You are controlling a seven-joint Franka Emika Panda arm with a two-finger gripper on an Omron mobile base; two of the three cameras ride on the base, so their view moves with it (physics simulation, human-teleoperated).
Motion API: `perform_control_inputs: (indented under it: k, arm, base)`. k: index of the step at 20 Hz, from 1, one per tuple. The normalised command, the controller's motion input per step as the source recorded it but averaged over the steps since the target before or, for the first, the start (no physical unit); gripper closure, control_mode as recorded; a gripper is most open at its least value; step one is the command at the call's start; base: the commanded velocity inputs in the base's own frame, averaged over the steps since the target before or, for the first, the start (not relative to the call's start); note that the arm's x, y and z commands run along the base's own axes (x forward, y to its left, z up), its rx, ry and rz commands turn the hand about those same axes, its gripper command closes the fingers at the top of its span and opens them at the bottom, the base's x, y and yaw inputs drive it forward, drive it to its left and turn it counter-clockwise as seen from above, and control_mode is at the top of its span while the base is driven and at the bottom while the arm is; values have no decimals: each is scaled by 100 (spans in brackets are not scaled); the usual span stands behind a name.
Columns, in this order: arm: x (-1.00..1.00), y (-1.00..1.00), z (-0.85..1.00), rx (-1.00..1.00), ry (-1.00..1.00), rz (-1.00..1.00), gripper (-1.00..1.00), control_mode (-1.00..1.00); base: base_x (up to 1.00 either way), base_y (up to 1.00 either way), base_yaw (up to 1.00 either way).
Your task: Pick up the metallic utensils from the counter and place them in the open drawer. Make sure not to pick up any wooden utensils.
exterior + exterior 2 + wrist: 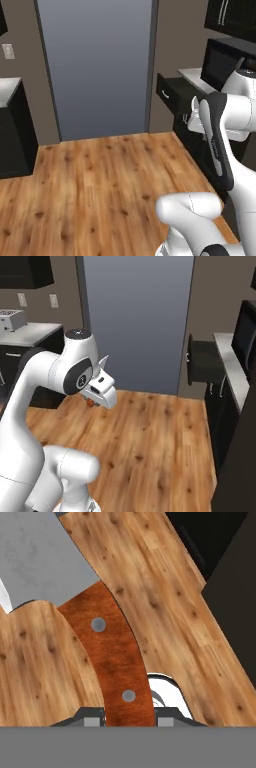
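The gripper (95,398) is clenched on the knife (107,657) by its orange-red handle, carrying it blade-forward above the wooden floor (100,185), presumably toward the open drawer (202,363) to the far right.

knife (112,657) — orange-red handle, silver blade

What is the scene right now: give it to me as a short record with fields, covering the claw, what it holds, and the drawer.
claw: shut on the knife's handle, carried in the air above the wood floor
held item: knife with an orange-red riveted handle and a silver blade
drawer: black open drawer pulled out from the cabinet run, ahead and to the right of the arm
drawer contents: cannot tell from these views
placement: not yet done; the knife is away from the drawer
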Motion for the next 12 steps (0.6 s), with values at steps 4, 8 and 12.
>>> perform_control_inputs:
  k: [4,8,12]
  arm:
    - [0,0,0,0,0,0,100,100]
    - [0,0,0,0,0,0,100,100]
    - [0,0,0,0,0,0,100,100]
  base:
    - [100,-11,0]
    - [100,-26,1]
    - [100,-42,-1]
